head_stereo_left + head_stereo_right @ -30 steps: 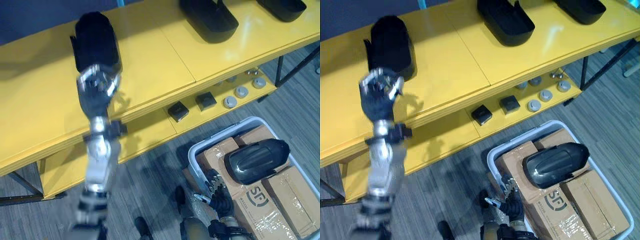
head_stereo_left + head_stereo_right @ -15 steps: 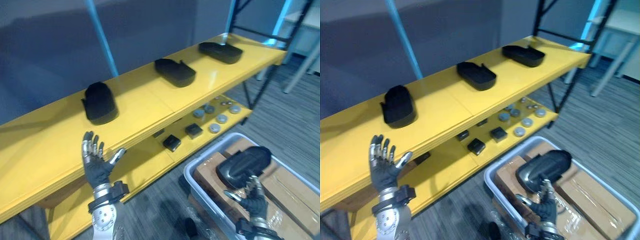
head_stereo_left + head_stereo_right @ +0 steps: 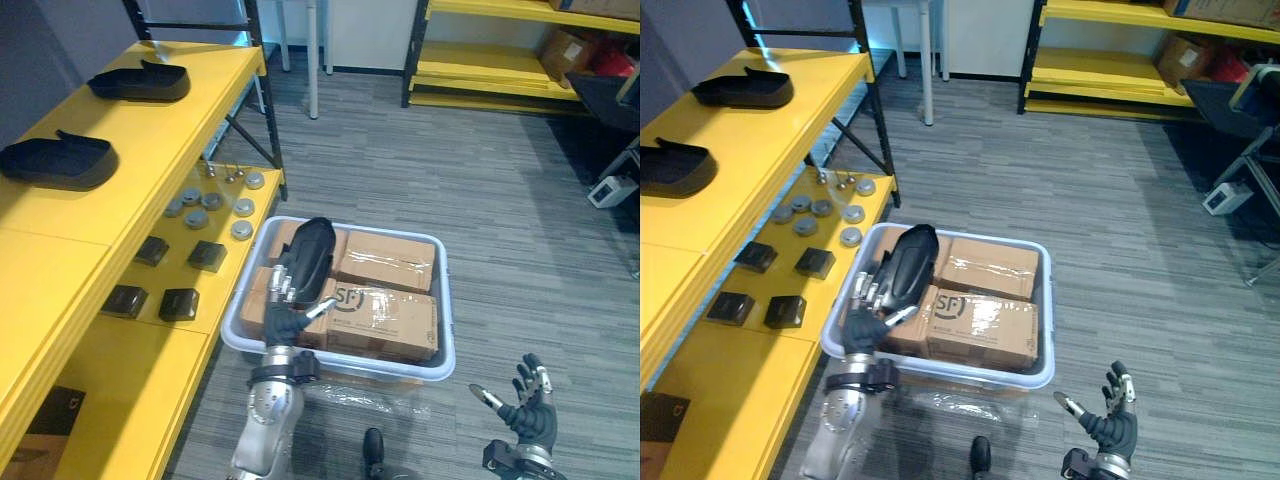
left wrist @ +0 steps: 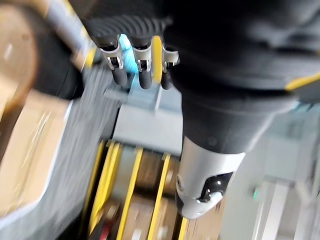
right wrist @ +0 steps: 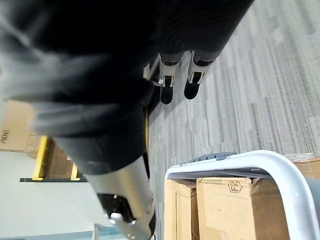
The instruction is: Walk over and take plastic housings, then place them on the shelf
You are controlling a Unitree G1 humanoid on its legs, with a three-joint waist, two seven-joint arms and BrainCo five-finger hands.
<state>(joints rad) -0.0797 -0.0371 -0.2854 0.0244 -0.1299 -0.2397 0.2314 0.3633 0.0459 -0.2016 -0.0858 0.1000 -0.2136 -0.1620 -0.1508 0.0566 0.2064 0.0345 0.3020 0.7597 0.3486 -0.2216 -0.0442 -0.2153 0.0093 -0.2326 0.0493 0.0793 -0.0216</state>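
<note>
A black plastic housing [image 3: 314,248] lies on cardboard boxes [image 3: 385,292] inside a grey-white bin [image 3: 437,352] on the floor. Two more black housings [image 3: 140,80] [image 3: 55,160] rest on the top board of the yellow shelf [image 3: 120,215] at the left. My left hand [image 3: 285,305] is raised before the bin's near left corner, fingers [image 4: 140,70] straight and open, holding nothing; whether it touches the housing I cannot tell. My right hand [image 3: 527,410] hangs low at the right over the carpet, open and empty, its fingers [image 5: 175,85] spread.
The shelf's lower board carries several round grey discs [image 3: 212,202] and small black blocks [image 3: 178,303]. More yellow racks [image 3: 490,80] with boxes stand at the back right. A dark cart [image 3: 615,100] sits at the right edge. Grey carpet spreads right of the bin.
The whole picture has swung from the shelf towards the bin, so the camera moved. My left hand, earlier at a housing on the shelf, now stands open and empty by the bin.
</note>
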